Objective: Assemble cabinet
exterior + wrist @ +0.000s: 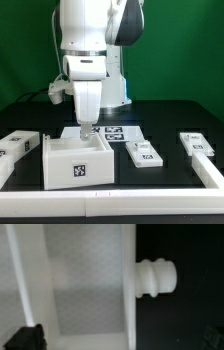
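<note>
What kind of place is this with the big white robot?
Probably a robotics lab test bench: a Franka arm stands over a black table, white cabinet parts carry square fiducial tags, and a plain green backdrop hangs behind.

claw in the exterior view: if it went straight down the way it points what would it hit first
Most likely the cabinet: the claw points down over its open top near the back wall, so a white inner panel would come first. Depth is unclear.
</note>
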Available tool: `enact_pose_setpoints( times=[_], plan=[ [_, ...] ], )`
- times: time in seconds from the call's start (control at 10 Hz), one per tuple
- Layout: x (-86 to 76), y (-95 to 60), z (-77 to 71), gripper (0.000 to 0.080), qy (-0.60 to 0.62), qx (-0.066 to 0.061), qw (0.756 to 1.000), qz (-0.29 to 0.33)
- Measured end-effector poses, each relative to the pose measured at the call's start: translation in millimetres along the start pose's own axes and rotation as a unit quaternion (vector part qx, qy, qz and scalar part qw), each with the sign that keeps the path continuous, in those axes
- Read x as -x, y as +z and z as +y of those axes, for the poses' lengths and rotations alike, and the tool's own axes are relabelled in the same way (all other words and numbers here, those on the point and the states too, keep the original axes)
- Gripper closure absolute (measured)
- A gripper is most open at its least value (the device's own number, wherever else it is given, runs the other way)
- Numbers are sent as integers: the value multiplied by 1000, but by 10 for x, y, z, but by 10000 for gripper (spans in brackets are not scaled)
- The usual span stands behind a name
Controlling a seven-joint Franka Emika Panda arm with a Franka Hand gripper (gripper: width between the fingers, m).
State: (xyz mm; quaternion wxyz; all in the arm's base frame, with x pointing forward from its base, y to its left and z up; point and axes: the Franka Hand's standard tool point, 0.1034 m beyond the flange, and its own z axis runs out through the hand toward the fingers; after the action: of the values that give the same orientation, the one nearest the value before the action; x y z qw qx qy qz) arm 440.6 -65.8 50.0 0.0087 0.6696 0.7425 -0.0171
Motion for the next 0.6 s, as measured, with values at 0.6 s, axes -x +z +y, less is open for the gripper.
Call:
enact_pose_setpoints(
  times=[0.6],
  plan=[
    [-67, 265, -40, 2, 1, -22, 1000, 9]
  ],
)
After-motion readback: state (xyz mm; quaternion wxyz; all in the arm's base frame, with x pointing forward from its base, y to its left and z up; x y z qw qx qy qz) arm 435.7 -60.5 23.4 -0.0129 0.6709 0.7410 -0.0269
